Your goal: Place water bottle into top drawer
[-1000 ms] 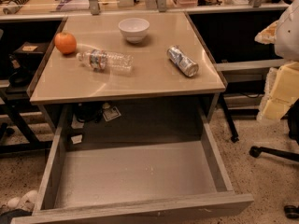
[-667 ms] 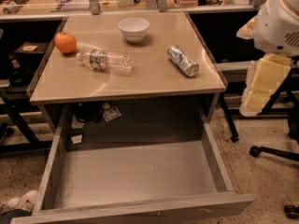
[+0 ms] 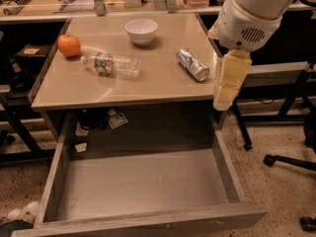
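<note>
The water bottle (image 3: 111,63) lies on its side on the left half of the tan tabletop (image 3: 148,83), clear and ribbed with a red-white-blue label, cap toward the left. The top drawer (image 3: 143,186) is pulled wide open below the table's front edge and its grey bottom is bare but for a black item and some cards at the back left. My gripper (image 3: 226,80), cream-coloured under a white arm, hangs at the table's right front corner, above the drawer's right side. It is well to the right of the bottle and holds nothing that I can see.
An orange (image 3: 69,45) sits just left of the bottle. A white bowl (image 3: 141,30) stands at the back middle. A silver can (image 3: 193,64) lies right of centre, close to the gripper. Chair legs and wheels (image 3: 286,162) stand on the floor at the right.
The arm has swung in from the right edge toward the table, and the gripper now hangs at the table's right front corner. The bottle, can, bowl, orange and drawer have not moved.
</note>
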You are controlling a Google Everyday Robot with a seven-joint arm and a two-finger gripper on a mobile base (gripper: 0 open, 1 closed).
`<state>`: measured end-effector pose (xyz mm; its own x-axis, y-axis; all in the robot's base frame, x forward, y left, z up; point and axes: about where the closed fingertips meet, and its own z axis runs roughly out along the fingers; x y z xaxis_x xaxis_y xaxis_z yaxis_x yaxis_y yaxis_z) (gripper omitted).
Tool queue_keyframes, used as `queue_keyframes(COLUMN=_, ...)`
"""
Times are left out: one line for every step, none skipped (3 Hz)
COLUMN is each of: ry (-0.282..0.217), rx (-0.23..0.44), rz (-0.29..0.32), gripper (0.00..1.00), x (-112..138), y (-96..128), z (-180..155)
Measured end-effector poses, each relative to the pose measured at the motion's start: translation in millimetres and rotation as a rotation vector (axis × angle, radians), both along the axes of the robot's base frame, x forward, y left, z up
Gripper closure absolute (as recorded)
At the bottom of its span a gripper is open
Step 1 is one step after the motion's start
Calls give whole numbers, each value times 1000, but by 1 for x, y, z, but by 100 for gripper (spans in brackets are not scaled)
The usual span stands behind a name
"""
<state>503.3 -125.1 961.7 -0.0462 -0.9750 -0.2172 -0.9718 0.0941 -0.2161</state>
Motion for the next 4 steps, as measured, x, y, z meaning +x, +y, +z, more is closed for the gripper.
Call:
queue_keyframes(ry=-6, rx=11, rz=7, gripper=0, x=3, y=6, z=-1)
queue_keyframes(ry=-9, rx=22, rz=29, gripper=0, x=20, y=37, z=6)
queue_keyframes(ry=0, rx=55, rz=103, gripper=0, x=60, y=108, z=11)
queue_keyframes(ry=-4, rx=67, rz=105, gripper=0, x=60, y=113, z=8)
